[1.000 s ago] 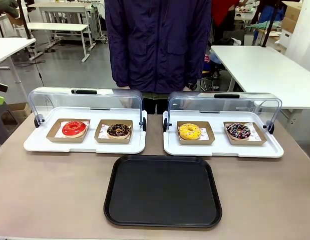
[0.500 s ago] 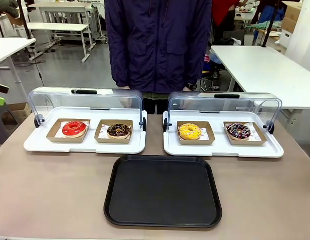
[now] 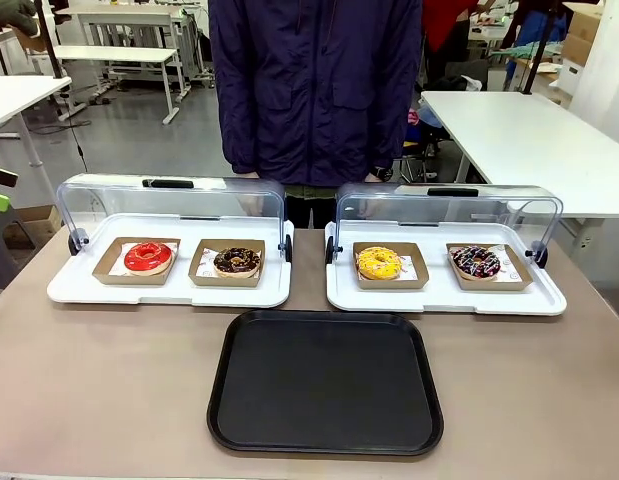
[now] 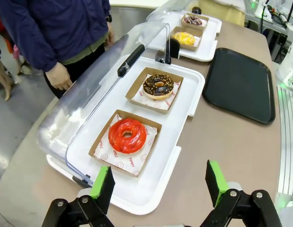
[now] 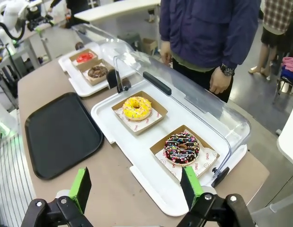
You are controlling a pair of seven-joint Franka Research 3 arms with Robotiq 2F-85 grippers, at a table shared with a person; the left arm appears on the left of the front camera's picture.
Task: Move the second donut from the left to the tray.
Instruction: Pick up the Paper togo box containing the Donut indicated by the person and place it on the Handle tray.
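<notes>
Operator, your left claw [image 4: 159,182] and right claw [image 5: 136,184] are both hanging spread wide; the chocolate donut [image 3: 236,261] is sitting in its cardboard holder [image 3: 201,278] at the right end of the left white tray [image 3: 169,295], and the black tray [image 3: 324,385] is lying at the counter's [image 3: 109,380] near edge

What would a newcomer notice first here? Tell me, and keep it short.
Four ring donuts in brown cardboard holders line two white plastic trays with raised clear lids, left to right: a red-glazed donut, a dark chocolate-iced donut, a yellow-iced donut and a chocolate donut with multicoloured sprinkles. A large flat black plastic tray lies nearer, centred. A person in a dark blue jacket stands behind.
</notes>
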